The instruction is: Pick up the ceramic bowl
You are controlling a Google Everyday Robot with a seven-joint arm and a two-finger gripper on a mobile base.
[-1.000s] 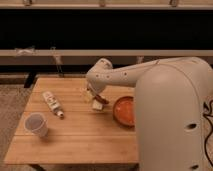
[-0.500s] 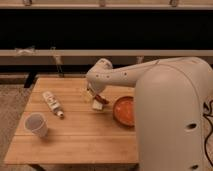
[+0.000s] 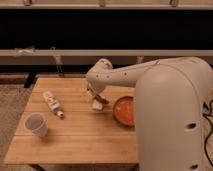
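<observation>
The ceramic bowl (image 3: 124, 110) is a glossy orange-red shallow bowl with a paler centre, at the right side of the wooden table (image 3: 75, 135); its right part is hidden behind my white arm. My gripper (image 3: 98, 102) hangs just left of the bowl, well above the table, below the arm's wrist joint (image 3: 100, 75). It does not hold the bowl.
A translucent whitish plastic cup (image 3: 37, 124) stands at the table's front left. A small bottle (image 3: 52, 103) lies on its side left of centre. A dark wall with rails runs behind the table. My arm's large white body (image 3: 170, 115) covers the right side.
</observation>
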